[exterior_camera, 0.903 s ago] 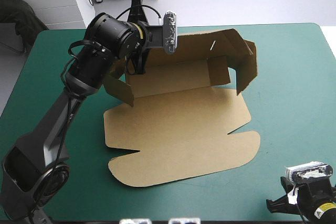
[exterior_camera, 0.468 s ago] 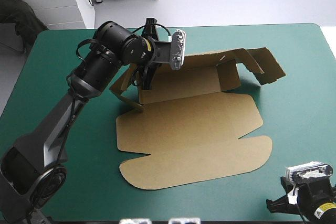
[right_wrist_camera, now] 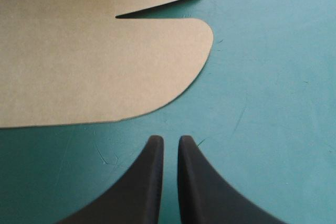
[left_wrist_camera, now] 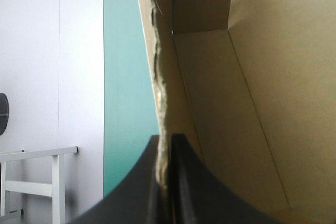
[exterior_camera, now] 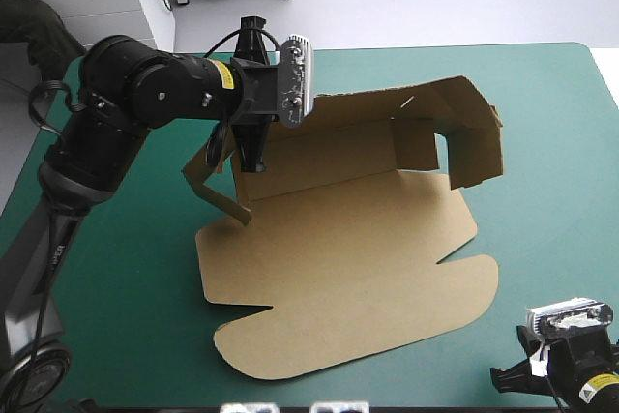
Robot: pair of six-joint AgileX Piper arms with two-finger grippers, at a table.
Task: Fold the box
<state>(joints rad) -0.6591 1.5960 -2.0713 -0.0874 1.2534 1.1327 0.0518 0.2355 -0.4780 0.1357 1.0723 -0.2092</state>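
Observation:
The brown box (exterior_camera: 338, 249) lies as a cut sheet, its wide lid panel flat on the teal-green cover. Its back wall (exterior_camera: 348, 137) stands raised and the right side flap (exterior_camera: 476, 147) is bent up and forward. A left flap (exterior_camera: 215, 191) hangs loose. My left gripper (exterior_camera: 251, 150) pinches the back wall near its left end. In the left wrist view the left gripper (left_wrist_camera: 168, 142) is shut on the board's edge (left_wrist_camera: 160, 77). My right gripper (right_wrist_camera: 170, 140) is slightly open over bare cover, just short of the lid's rounded corner (right_wrist_camera: 173, 51).
The teal-green cover (exterior_camera: 542, 94) runs from the raised right flap to the table's right edge. The lid's front lip (exterior_camera: 387, 336) reaches toward the near right corner, where the right arm (exterior_camera: 571, 365) sits low.
Just before, the back wall and right flap lay lower and the sheet sat farther right. The left gripper has since pulled back toward the left, raising the wall and flap.

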